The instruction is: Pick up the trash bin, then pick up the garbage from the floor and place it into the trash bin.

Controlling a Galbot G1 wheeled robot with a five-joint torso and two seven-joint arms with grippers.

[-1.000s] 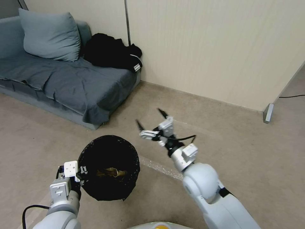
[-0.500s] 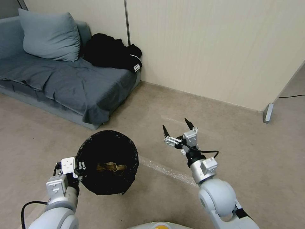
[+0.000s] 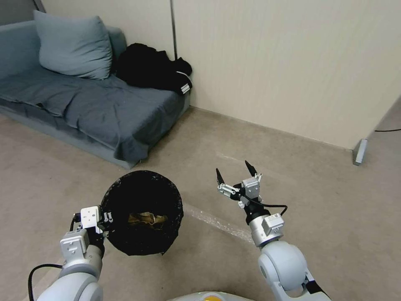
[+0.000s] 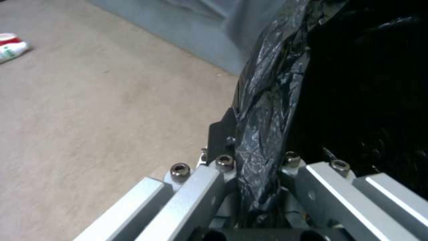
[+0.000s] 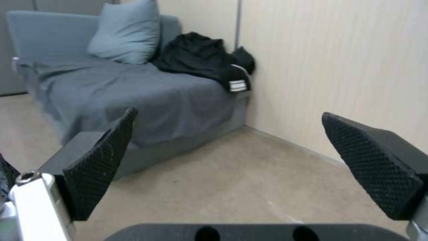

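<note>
Left gripper (image 3: 104,223) clamps the trash bin (image 3: 142,212) by its rim; right gripper (image 3: 234,172) gapes wide, empty.

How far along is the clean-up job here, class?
Done: the bin is off the floor, the left gripper shut on its bagged rim, with crumpled tan paper already inside. In hand: the right gripper hangs open and empty. Left: a red-and-white cup lies on the floor.
</note>
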